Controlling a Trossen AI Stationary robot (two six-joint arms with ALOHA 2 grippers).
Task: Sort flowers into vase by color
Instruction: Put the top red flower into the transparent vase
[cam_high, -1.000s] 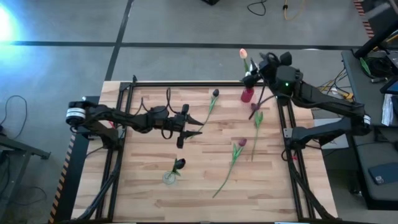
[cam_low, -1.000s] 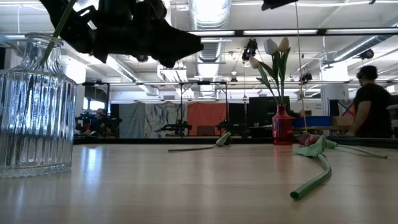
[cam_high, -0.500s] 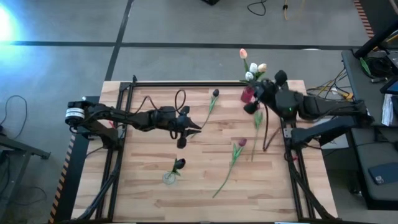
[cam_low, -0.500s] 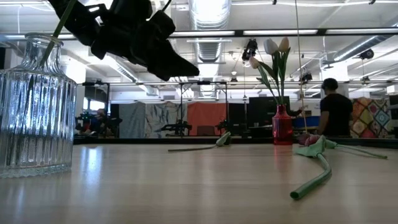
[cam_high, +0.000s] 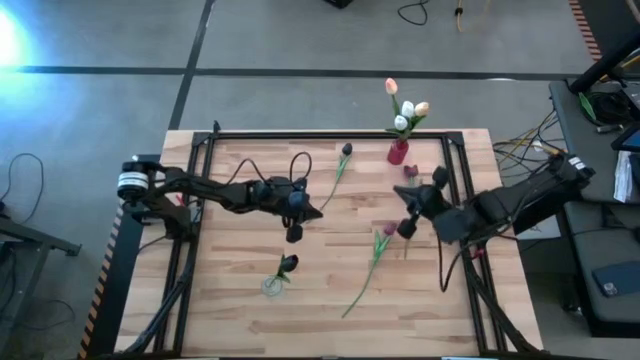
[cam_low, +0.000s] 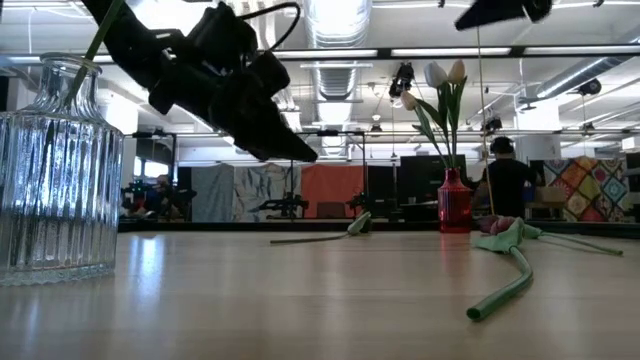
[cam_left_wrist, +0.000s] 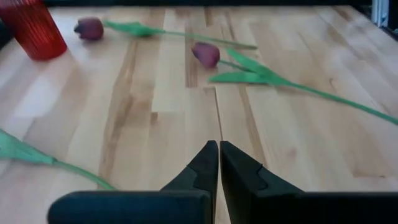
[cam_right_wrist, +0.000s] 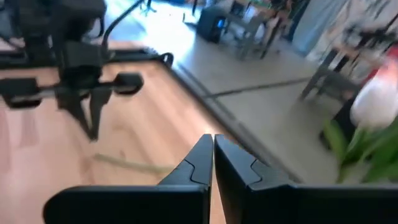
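Both grippers are pinched together with nothing in them. My right gripper (cam_high: 408, 212) hangs over the table's right half, and the maroon tulip (cam_high: 381, 240) lies just beside it, toward the middle, stem running from the head down to the near edge. That arm's clearly nearer. A second maroon tulip (cam_high: 411, 188) lies close by on the far side, so I'd watch for crossed stems. The left gripper (cam_high: 297, 214) sits mid-table, with the dark tulip (cam_high: 342, 163) beyond it. The red vase (cam_high: 398, 151) holds the pale ones; the glass vase (cam_high: 273, 284) has one dark flower.

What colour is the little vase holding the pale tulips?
Red; the little vase shows best in the low view.
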